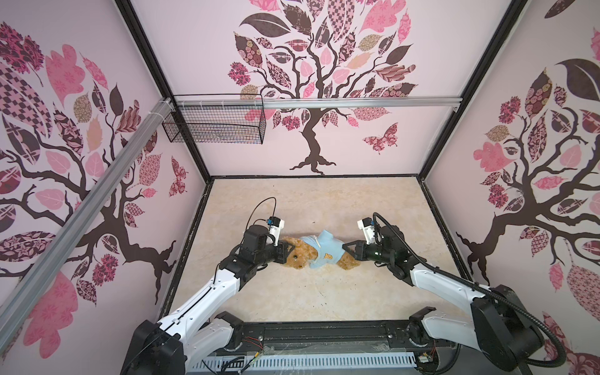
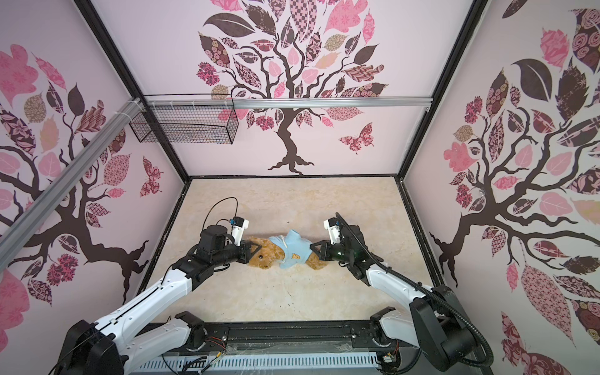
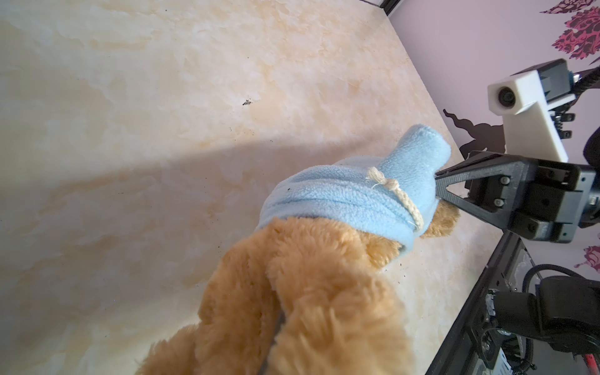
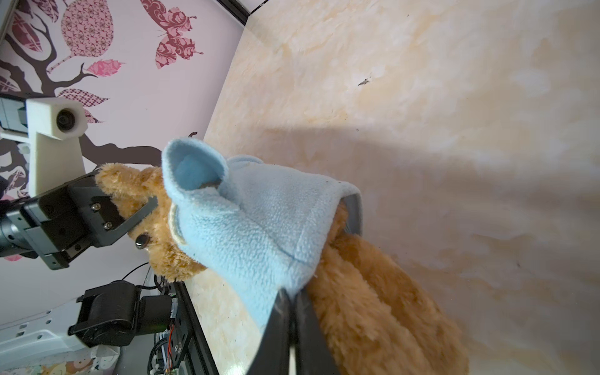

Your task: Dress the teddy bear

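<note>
The teddy bear (image 1: pixel 302 257) lies in the middle of the table (image 1: pixel 292 201), light and squishy — left gripper (image 1: pixel 288 251) clamped on its head, right gripper (image 4: pixel 292 293) pinching the shirt (image 1: pixel 324 249) hem — so I'd tug hem, not fur.

From my right wrist camera I saw the right claw (image 4: pixel 292 297) pinching the hem of the light-blue shirt (image 4: pixel 246 227) on the teddy bear (image 4: pixel 373 308), which lay on the bench (image 4: pixel 454 97). The left claw (image 4: pixel 126 194) gripped its head, and one sleeve (image 4: pixel 194 168) gaped empty.
</note>
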Available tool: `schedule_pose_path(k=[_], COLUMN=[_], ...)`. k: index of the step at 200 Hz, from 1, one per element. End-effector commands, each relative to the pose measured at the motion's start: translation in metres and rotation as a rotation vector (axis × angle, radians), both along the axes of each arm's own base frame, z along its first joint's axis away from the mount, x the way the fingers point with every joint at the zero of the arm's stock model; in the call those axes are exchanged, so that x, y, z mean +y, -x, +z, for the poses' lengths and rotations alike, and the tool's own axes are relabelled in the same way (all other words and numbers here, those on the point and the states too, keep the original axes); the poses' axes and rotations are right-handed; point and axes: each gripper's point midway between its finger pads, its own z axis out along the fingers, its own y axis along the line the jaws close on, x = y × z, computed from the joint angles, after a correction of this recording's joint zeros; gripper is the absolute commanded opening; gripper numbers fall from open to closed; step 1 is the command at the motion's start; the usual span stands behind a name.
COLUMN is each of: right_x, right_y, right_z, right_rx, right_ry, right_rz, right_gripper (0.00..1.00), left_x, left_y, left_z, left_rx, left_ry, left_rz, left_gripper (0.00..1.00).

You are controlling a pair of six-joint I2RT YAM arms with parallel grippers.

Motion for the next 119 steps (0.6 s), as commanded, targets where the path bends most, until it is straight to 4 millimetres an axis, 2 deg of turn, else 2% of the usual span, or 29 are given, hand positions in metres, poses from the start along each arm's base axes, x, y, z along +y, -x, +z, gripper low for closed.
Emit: schedule_pose_path(k=[1, 20, 37, 53, 72, 119], right_x=[-0.011, -0.019, -0.016, -0.012, -0.010, -0.006], right_y=[-0.007, -0.007, -0.004, -0.006, -0.014, -0.034], right_z=[0.016, 0.039, 0.058, 0.067, 0.063, 0.030], right_rx=[-0.087, -0.186, -0.263, -0.302, -0.283, -0.197], right_ry=[0.107, 0.104, 0.086, 0.092, 0.102, 0.141], right_rz=[-0.024, -0.060, -0.054, -0.057, -0.066, -0.095], right_gripper=[0.25, 0.33, 0.38, 0.42, 0.46, 0.50], left_x=[0.000, -0.005, -0.006, -0.003, -0.002, -0.007], left_y=[-0.004, 0.004, 0.006, 0.004, 0.002, 0.003], left_z=[0.007, 0.009, 0.014, 0.016, 0.019, 0.016], left_rx=[-0.005, 0.010, 0.035, 0.074, 0.125, 0.264], left_ry=[0.013, 0.035, 0.059, 0.076, 0.098, 0.137], left_rz=[-0.005, -0.069, -0.102, -0.101, -0.098, -0.079], left_gripper=[0.00, 0.00, 0.00, 0.00, 0.00, 0.00])
